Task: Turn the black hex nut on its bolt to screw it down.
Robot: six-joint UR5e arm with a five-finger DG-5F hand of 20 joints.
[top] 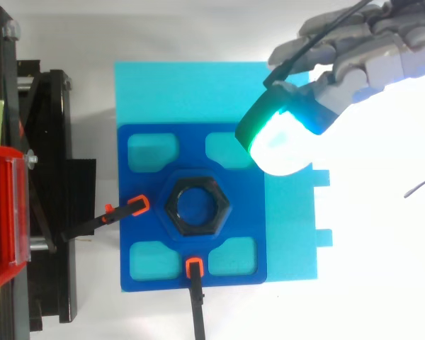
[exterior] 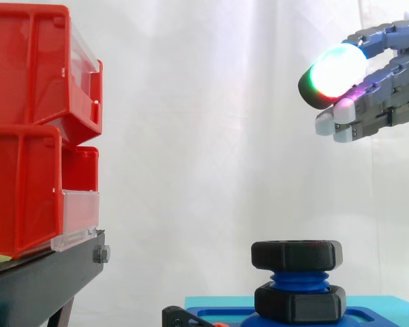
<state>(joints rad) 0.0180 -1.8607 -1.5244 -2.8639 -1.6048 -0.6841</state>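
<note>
A black hex nut (exterior: 296,255) (top: 197,206) sits at the top of a blue threaded bolt (exterior: 300,279), with a second black nut (exterior: 299,303) lower on the same bolt. The bolt rises from a dark blue plate (top: 149,205) on a cyan base (top: 170,92). My hand (exterior: 378,85) (top: 368,60) hovers well above and to the right of the nut, touching nothing. Its fingers are straight and relaxed, with one pad (exterior: 332,76) (top: 280,138) glowing white, green and red.
Red bins (exterior: 34,129) are stacked on a black stand (exterior: 41,279) at the left. Two black clamps with orange tips (top: 137,206) (top: 194,267) hold the blue plate at its left and front edges. A white curtain hangs behind.
</note>
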